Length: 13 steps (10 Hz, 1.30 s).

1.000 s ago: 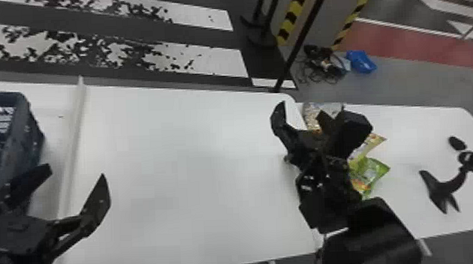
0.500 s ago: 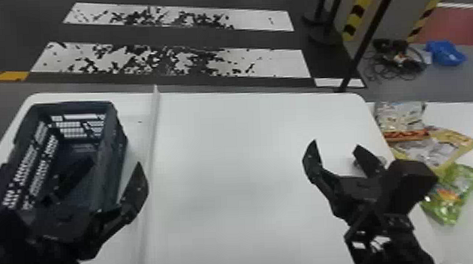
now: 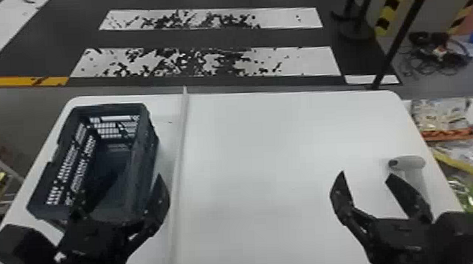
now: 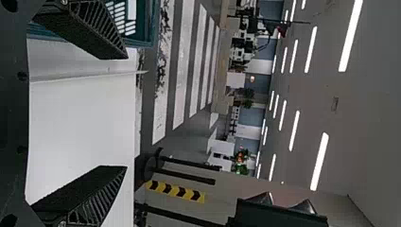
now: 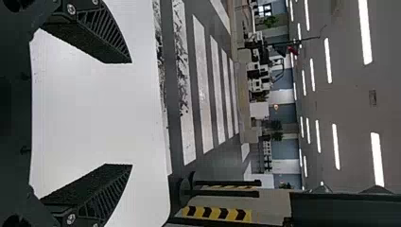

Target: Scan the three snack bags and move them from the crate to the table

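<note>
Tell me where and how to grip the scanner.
I'd take the scanner by its handle, just below the head, coming from the robot's side with one finger on each flank. The handle looks slim and runs back toward the robot from the wider head. The right gripper hides its lower end.

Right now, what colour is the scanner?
The scanner is whitish with a dark patch at one end, best seen in the head view.

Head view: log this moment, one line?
Crate: on table, left | snack bags: right, outside crate | left gripper: empty, open | right gripper: empty, open
</note>
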Tool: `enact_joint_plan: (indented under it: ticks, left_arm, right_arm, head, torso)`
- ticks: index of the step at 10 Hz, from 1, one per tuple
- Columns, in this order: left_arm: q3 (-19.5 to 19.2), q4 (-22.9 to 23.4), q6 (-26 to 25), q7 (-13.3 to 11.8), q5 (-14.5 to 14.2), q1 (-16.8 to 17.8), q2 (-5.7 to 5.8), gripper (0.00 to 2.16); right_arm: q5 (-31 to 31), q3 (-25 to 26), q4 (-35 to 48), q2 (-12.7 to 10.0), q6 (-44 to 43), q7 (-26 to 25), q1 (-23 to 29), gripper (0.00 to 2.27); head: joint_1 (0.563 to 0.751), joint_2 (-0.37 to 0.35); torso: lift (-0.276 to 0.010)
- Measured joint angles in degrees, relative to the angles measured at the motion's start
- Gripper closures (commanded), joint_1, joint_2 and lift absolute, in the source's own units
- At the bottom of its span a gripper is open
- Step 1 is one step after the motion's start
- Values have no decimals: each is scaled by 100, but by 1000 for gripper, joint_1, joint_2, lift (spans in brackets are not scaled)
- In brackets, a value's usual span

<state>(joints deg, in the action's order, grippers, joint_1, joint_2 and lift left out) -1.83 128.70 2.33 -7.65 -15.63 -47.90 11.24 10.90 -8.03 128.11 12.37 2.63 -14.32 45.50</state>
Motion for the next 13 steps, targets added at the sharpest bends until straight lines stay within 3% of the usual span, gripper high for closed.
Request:
enact_joint_plan:
  ticks: [4, 7, 13]
  left_arm:
    - [333, 12, 154, 200, 250, -44, 21, 36]
    - [447, -17, 158, 205, 262, -95, 133, 36]
    - [477, 0, 242, 202, 254, -215, 220, 36]
  right_arm:
    - [-39, -119, 204, 55, -185, -66, 147, 113]
    - [-75, -120, 319, 104, -172, -89, 240, 113]
    - [-149, -129, 424, 151, -191, -89, 385, 124]
  head:
    - [695, -9]
    - [695, -25]
    - [695, -29]
  torso:
    - [-62]
    - [-62]
    - [-62]
